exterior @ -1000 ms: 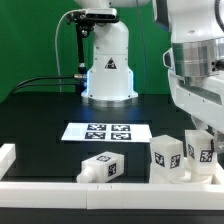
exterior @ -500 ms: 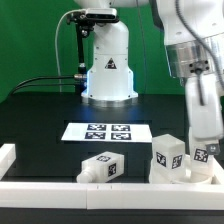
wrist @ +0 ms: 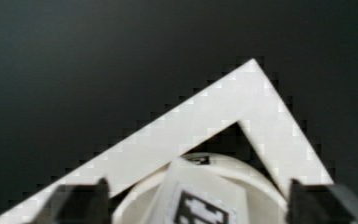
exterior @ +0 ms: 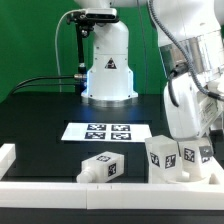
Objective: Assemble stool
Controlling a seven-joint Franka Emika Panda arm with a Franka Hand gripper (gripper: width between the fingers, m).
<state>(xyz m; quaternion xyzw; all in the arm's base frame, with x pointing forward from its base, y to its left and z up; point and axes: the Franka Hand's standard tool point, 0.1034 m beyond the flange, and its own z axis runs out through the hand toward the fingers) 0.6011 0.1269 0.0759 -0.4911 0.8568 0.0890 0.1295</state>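
Three white stool legs with black-and-white tags stand near the front rail. One leg [exterior: 100,167] lies on its side, a second leg [exterior: 163,158] stands tilted, and a third leg [exterior: 196,156] stands by the exterior view's right edge. My gripper [exterior: 193,140] is lowered over the third leg. In the wrist view my gripper [wrist: 195,188] is open, its dark fingers [wrist: 78,205] standing on either side of this leg's flat-sided, tagged body [wrist: 202,202]. The round seat is beneath the two standing legs.
The marker board [exterior: 107,131] lies mid-table in front of the robot base [exterior: 107,70]. White border rails run along the front [exterior: 90,191], the left and the right; the front-right corner shows in the wrist view [wrist: 247,100] just beyond the leg.
My gripper has turned. The two standing legs have slid a little left and now tilt. The lying leg has not moved.
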